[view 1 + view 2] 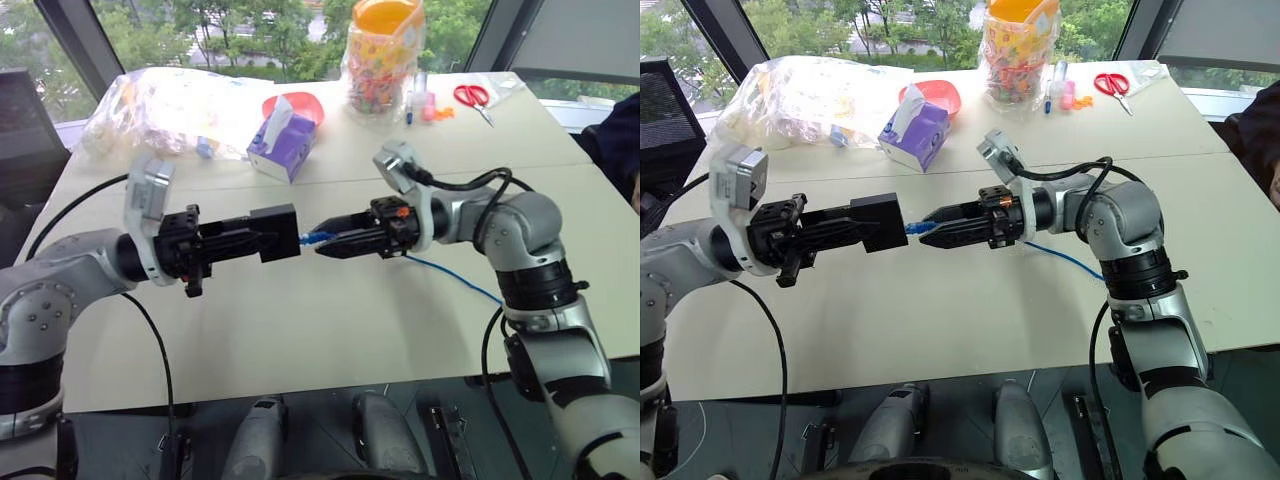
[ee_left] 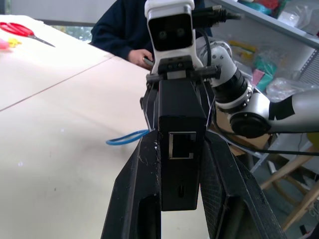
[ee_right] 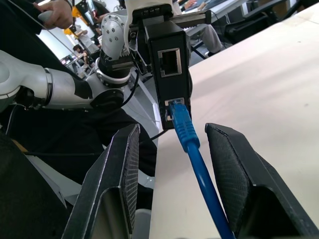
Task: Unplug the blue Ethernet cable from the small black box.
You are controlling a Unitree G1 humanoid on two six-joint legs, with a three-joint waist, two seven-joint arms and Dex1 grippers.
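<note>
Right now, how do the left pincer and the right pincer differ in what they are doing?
The left pincer is shut on the small black box, clamping its sides; the right pincer stands open around the blue Ethernet cable, its fingers not touching it. The left pincer points toward the robot's right, the right pincer toward its left. Both are held level above the table, facing each other.
</note>
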